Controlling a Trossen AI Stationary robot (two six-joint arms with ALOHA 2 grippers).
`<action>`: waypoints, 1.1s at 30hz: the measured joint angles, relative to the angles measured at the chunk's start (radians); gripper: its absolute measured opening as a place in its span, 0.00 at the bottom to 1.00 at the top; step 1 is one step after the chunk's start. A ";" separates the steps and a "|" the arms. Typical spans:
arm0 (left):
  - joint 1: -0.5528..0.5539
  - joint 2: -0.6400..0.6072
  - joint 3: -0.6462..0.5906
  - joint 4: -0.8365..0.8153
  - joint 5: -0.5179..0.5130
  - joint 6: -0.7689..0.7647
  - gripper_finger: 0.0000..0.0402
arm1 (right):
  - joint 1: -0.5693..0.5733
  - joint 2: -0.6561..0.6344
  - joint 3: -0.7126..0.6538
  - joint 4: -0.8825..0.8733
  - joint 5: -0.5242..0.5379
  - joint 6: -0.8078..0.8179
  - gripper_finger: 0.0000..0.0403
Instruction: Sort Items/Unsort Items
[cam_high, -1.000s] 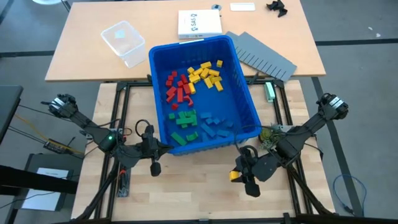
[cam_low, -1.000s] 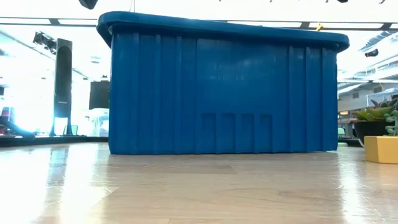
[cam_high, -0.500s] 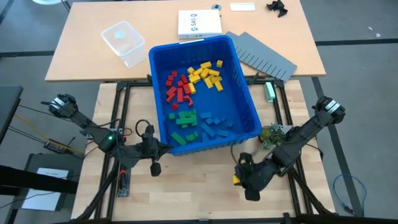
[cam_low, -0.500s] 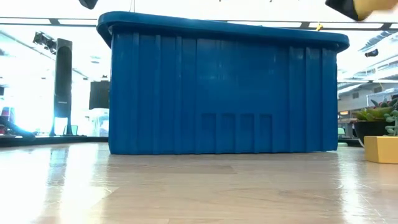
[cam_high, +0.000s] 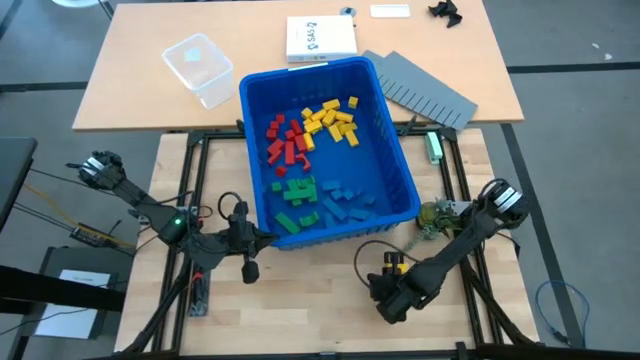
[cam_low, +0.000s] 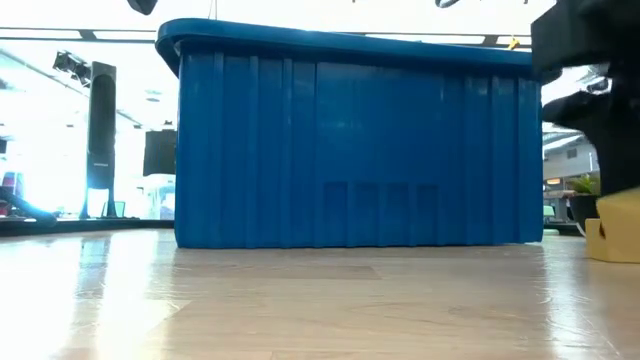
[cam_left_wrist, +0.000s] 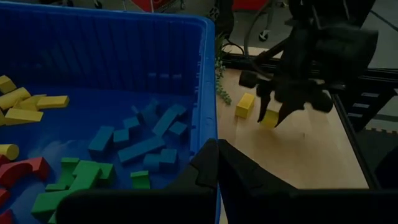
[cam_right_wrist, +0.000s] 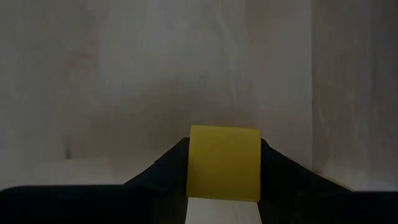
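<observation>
I'm gripping a small yellow toy block (cam_right_wrist: 224, 163) in the right gripper (cam_high: 388, 290) over the wooden tabletop (cam_high: 310, 300).

Its fingers are pinching the block, below the large blue plastic bin (cam_high: 395, 160) where red, yellow, green and blue blocks (cam_high: 310, 150) are lying grouped by colour; another yellow block (cam_left_wrist: 245, 105) is sitting on the wood nearby. My left gripper (cam_high: 250, 268), fingers pressed together, is waiting beside the bin's near left corner.

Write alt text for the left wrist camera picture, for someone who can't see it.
The right end effector holds a yellow block just above the wooden table, beside another yellow block lying outside the blue bin. Inside the bin lie blue blocks, green blocks and yellow blocks.
</observation>
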 joint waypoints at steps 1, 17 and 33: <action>0.000 0.000 0.000 0.001 0.000 0.000 0.04 | -0.004 0.009 0.000 0.004 -0.001 -0.001 0.34; 0.000 0.000 0.000 0.003 0.000 0.000 0.04 | -0.037 0.020 0.000 0.041 -0.013 -0.097 0.35; 0.000 0.000 0.000 0.017 0.000 0.000 0.04 | -0.037 0.020 0.000 0.039 0.000 -0.078 0.45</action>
